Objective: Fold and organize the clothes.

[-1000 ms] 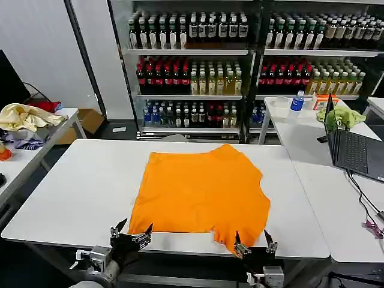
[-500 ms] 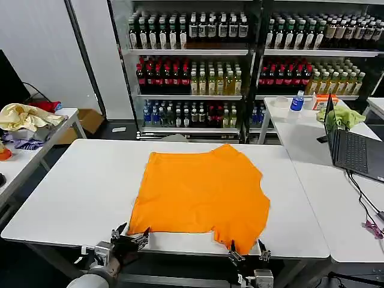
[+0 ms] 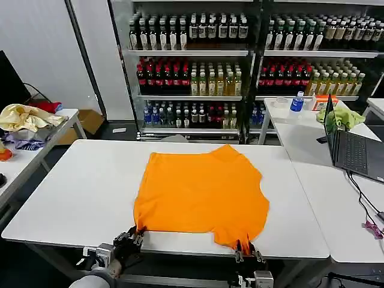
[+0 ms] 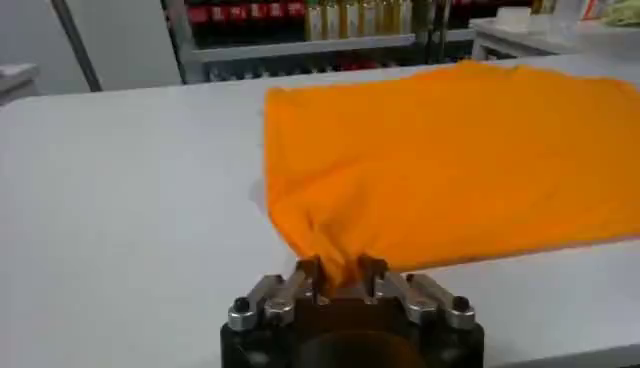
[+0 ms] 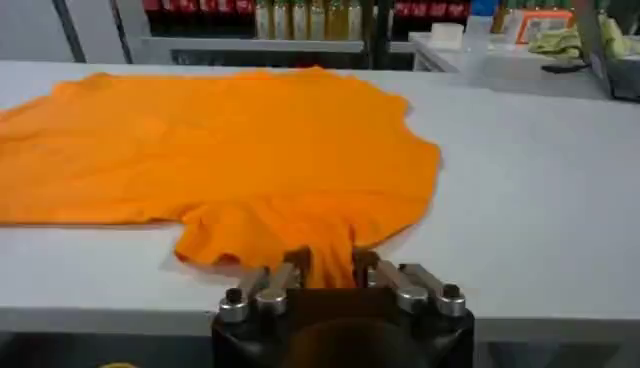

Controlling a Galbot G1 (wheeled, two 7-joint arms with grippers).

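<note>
The clothes are one bright orange T-shirt lying flat on the white table, folded roughly square. At the table's near edge my left gripper is shut on the shirt's near left corner, where the fabric bunches between the fingers. My right gripper is shut on the near right corner, which lies just inside the edge. In the right wrist view the orange cloth gathers into a pinch between the fingers of that gripper.
A side table on the left holds a pale yellow cloth heap. The right-hand table carries a laptop, a light green cloth and a blue bottle. Drink shelves stand behind. Bare tabletop lies on both sides of the shirt.
Both grippers went from open at the near edge to shut on the shirt's near corners. The left near corner has drawn inward a little.
</note>
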